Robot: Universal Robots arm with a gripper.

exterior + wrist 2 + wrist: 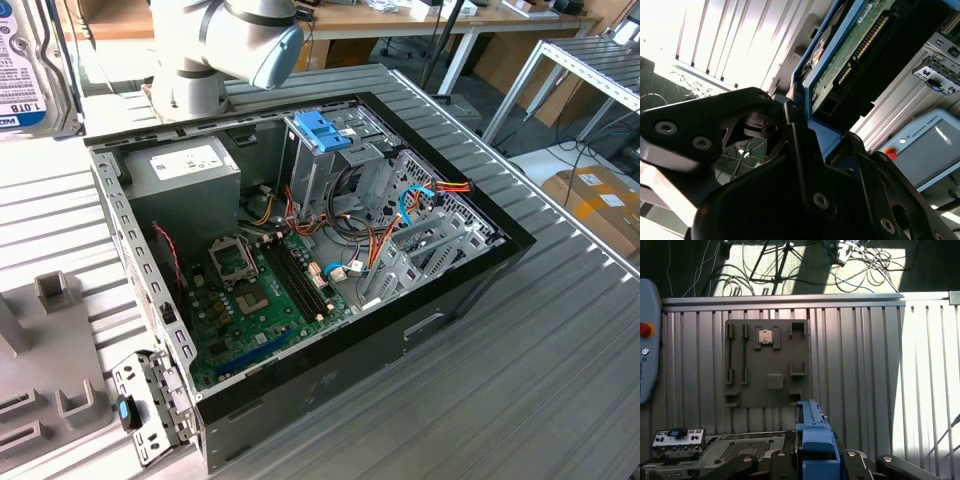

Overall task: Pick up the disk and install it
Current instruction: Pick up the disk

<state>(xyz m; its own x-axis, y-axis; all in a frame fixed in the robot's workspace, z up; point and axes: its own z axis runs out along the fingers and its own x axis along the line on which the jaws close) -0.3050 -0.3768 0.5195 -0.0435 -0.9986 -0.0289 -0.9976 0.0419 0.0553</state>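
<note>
Item: the disk (855, 52), a grey body in light-blue rails, carried aloft by the gripper (810, 125), whose black fingers pinch it at one end. In the exterior view it hangs at the exterior view's far left, well apart from the drive cage (335, 175) inside the open case (400, 330). Hazard, as I judge it: most of the disk overhangs the grip, so it may pivot or slip, and a tilted rail would catch on the cage mouth or snag the loose cables (380, 240) beside it.
</note>
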